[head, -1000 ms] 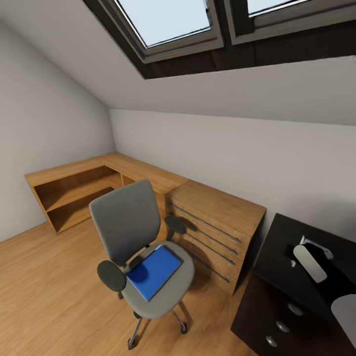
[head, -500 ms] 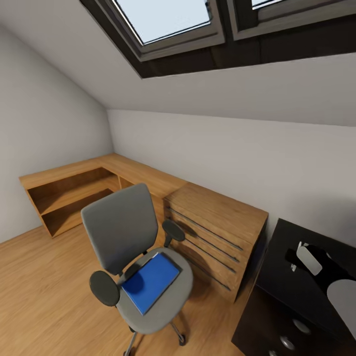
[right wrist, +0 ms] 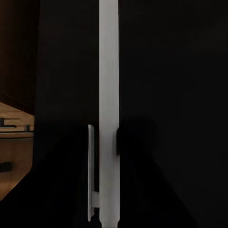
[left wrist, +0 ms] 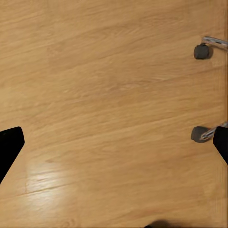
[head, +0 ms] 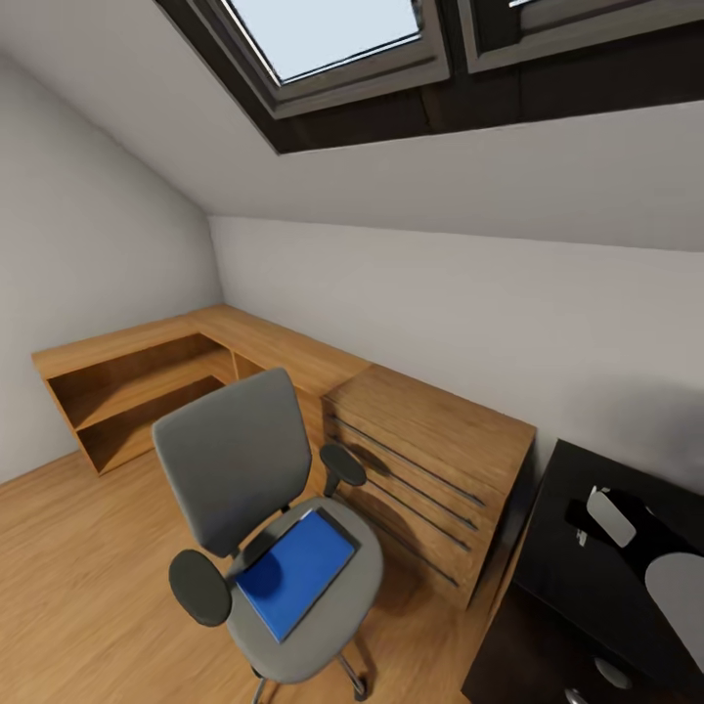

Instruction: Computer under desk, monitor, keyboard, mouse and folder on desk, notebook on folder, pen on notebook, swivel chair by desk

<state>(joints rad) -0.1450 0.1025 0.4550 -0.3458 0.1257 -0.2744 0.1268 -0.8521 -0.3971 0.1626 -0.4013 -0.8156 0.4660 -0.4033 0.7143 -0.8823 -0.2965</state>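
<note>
The one swivel chair (head: 269, 528) stands nearest, low and left of centre in the head view, its seat turned toward the right. The one blue folder (head: 296, 573) lies flat on that seat, inside the seat's edge, between the two black armrests (head: 199, 588). Open wooden floor (head: 88, 577) spreads to the chair's left and near side, leaving room to move there. In the left wrist view two of the chair's castors (left wrist: 203, 51) sit on chrome legs at one edge of bare floor, and the left gripper's (left wrist: 114, 156) dark fingertips (left wrist: 9, 147) show at opposite sides of the picture, spread wide with nothing between them.

At the near right, the corner of the black desk (head: 587, 557) reaches in, with two silver knobs (head: 608, 672) on its front. A white and black part of the right arm (head: 614, 516) hangs over the desk top. The right wrist view is dark, with a pale upright strip; whether that gripper is apart or together I cannot tell.

Just beyond the chair, one light wooden dresser (head: 430, 469) stands close beside the desk, a narrow gap between them. Farther left, a low wooden shelf unit (head: 137, 376) runs along the wall (head: 420, 293) into the corner. Two skylights (head: 332, 34) sit in the sloped ceiling.
</note>
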